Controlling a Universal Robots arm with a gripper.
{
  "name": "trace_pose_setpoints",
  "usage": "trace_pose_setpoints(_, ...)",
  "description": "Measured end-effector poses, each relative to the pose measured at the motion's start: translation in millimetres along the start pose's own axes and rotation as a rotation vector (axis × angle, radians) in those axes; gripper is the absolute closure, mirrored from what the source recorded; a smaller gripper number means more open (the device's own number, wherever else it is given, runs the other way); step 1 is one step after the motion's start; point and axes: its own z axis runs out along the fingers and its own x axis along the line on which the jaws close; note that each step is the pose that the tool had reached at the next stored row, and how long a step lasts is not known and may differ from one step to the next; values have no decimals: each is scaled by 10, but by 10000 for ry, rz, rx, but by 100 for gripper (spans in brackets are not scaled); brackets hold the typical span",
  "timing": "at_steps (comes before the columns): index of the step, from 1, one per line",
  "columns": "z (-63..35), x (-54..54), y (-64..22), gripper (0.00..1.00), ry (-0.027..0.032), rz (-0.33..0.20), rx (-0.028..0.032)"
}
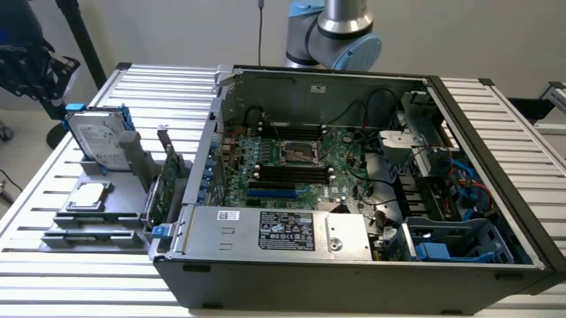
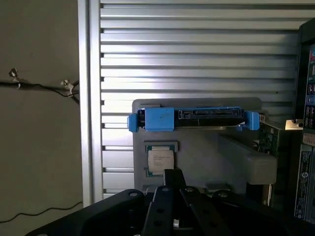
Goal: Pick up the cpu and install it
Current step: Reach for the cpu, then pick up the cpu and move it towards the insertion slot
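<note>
While cpu (image 2: 160, 160) sits on rack (image 2: 206, 152), closed end effector (image 2: 173, 175) hangs nr.

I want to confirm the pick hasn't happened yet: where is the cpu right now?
The cpu lies flat on the grey rack at the exterior view's left, outside the case, next to the upright hard drive.

readable text: none | PSU label (image 1: 285, 236) — black, print too small to read (white sticker (image 1: 228, 215) beside it likewise) | cpu (image 2: 160, 161) — faint top markings, not legible
</note>
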Motion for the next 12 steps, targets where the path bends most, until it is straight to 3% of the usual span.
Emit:
trace_pose_setpoints(10, 0, 0, 0, 89, 0, 0, 0)
trace_pose_setpoints(12, 0, 0, 0, 82, 0, 0, 0)
